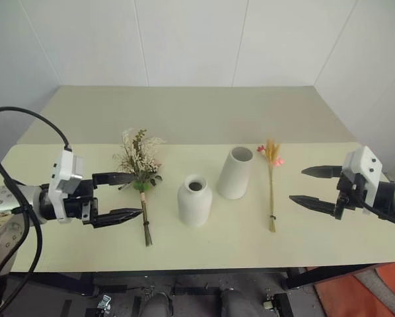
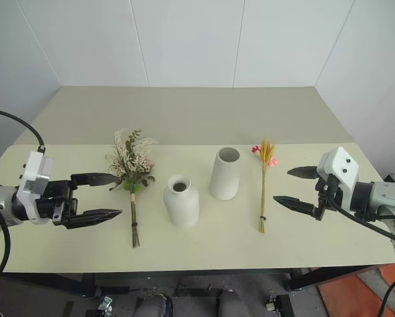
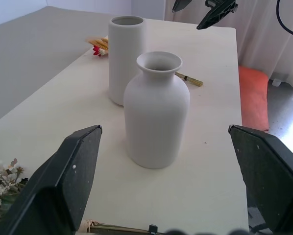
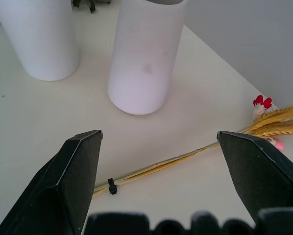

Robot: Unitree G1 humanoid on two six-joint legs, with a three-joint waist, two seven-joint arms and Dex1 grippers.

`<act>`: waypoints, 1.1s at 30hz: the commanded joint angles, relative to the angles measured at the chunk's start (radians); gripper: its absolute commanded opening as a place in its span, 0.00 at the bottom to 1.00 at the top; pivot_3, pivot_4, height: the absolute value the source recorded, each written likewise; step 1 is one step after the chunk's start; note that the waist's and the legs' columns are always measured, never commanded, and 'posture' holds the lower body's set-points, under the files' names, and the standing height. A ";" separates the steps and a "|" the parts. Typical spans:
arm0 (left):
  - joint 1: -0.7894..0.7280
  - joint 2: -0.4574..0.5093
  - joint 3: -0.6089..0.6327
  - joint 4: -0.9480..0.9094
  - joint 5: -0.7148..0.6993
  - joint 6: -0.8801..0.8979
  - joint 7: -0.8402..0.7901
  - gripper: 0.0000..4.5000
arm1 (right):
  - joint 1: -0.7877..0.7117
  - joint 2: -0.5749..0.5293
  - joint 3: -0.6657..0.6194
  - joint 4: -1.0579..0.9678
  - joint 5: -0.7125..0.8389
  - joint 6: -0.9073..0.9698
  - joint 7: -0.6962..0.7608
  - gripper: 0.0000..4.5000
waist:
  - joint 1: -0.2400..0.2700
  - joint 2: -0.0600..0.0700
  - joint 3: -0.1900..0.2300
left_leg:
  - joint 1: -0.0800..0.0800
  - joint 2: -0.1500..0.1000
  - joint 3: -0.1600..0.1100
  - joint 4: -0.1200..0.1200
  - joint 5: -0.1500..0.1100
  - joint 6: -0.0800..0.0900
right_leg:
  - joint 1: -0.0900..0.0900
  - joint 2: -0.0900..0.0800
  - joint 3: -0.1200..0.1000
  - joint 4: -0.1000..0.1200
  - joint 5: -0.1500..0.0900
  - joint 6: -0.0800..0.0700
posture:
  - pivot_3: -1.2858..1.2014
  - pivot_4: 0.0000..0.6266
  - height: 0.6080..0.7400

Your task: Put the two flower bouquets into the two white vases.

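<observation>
A bushy bouquet (image 1: 141, 160) of cream sprigs, green leaves and pink blooms lies on the pale table (image 1: 204, 254), left of centre, stems toward me. Just to its left my left gripper (image 1: 123, 196) hovers open and empty, fingers pointing at the stems. A short bottle-shaped white vase (image 1: 195, 200) stands upright mid-table, with a taller tapered white vase (image 1: 235, 172) behind it to the right. A thin bouquet (image 1: 272, 183) of orange-yellow spikes and small pink flowers lies right of the tall vase. My right gripper (image 1: 312, 185) hangs open and empty to the right of that bunch.
The table's front edge (image 1: 204, 269) runs close below the bouquets' stem ends. Behind the table lie grey floor and white walls. An orange-red mat (image 1: 356, 290) lies on the floor at the lower right.
</observation>
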 commanded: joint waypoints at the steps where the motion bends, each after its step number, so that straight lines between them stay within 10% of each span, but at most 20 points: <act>1: -0.016 0.019 0.010 -0.005 0.001 -0.010 -0.009 1.00 | -0.009 -0.004 -0.038 -0.019 0.006 -0.010 -0.010 0.99 | 0.000 0.000 0.000 | 0.000 0.000 0.000 0.000 0.000 0.000 | 0.000 0.000 0.000 0.000 0.000 0.000 | 0.52 0.24 1.00; 18: 0.009 0.013 0.033 -0.024 -0.005 -0.011 0.014 1.00 | -0.074 -0.002 0.023 -0.004 -0.006 0.033 -0.026 0.99 | 0.000 0.000 0.000 | 0.000 0.000 0.000 0.000 0.000 0.000 | 0.000 0.000 0.000 0.000 0.000 0.000 | 0.52 0.24 1.00; 33: -0.179 -0.012 -0.029 0.042 -0.026 -0.024 -0.038 1.00 | -0.696 0.173 0.537 0.351 -0.179 0.850 -0.301 0.99 | -0.003 0.000 0.000 | -0.001 0.000 0.000 0.000 0.000 0.000 | -0.002 0.000 0.001 0.000 0.000 -0.001 | 0.52 0.24 1.00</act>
